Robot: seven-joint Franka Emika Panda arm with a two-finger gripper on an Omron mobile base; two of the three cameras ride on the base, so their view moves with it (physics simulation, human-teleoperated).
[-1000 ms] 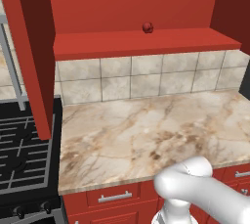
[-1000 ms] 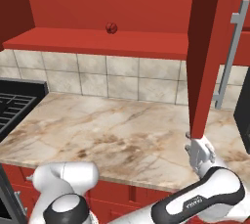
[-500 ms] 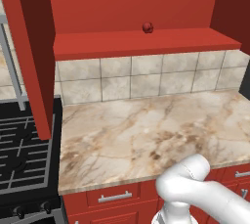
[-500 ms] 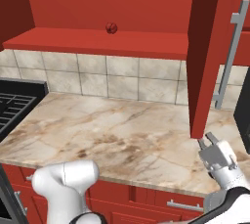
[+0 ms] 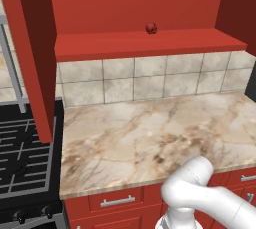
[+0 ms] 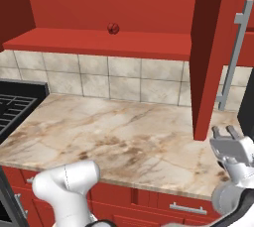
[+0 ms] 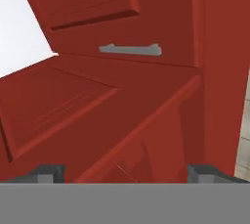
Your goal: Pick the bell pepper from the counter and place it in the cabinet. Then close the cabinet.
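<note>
Kitchen counter bare | bell pepper sits on cabinet shelf | gripper spread, empty, below right door | step: closing | next: push door shut

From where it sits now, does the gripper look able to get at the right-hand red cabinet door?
Probably yes: the open gripper sits just beside the open right-hand red cabinet door, near its lower edge, nothing between them.
</note>
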